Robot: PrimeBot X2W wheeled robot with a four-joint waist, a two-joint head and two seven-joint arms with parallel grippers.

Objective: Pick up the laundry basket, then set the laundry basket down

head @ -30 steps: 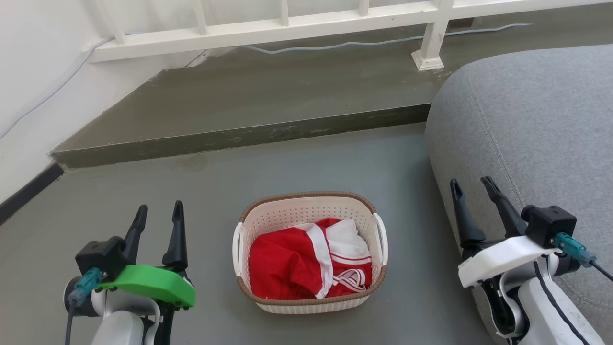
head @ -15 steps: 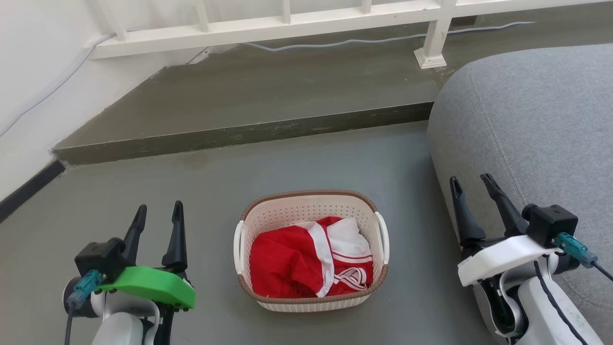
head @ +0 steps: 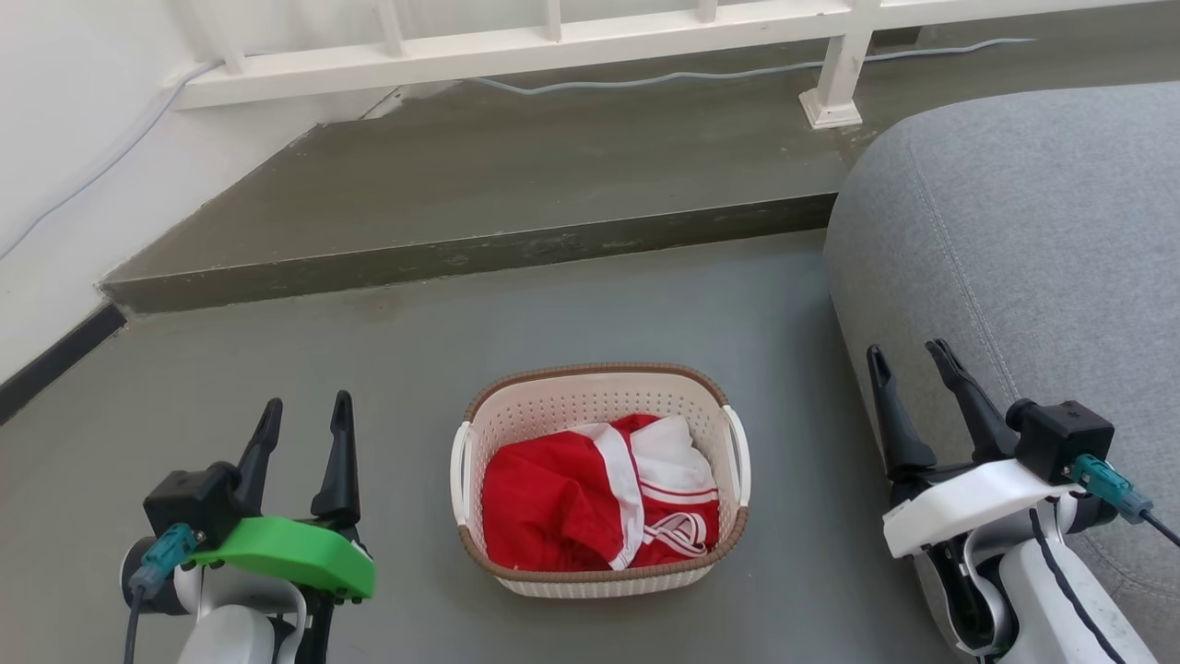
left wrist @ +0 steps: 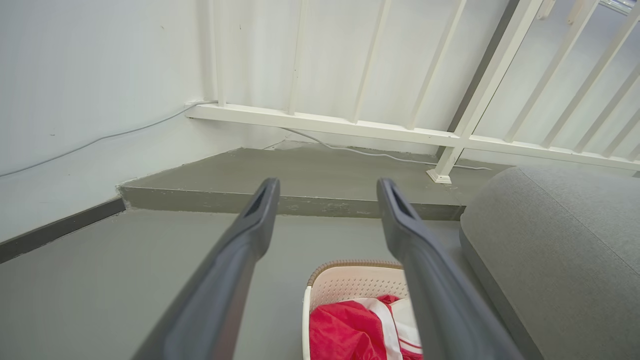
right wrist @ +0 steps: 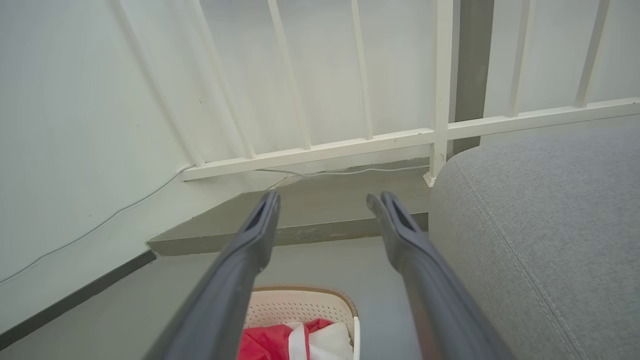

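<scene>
Your left gripper (head: 308, 403) and right gripper (head: 904, 349) flank the laundry basket (head: 590, 406), well apart from it, both spread open, holding nothing. Red cloth (head: 544, 503) lies inside.

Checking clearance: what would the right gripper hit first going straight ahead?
Way looks free nearby; the right gripper points over floor toward the step, probably first. Depth is unclear; sofa flanks it.

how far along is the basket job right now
Done: the pick-up and set-down; the laundry basket sits on the floor, red and white clothing inside. Under way: nothing; the left hand and right hand are open, either side of it, touching nothing. Left: nothing more with the basket.
</scene>
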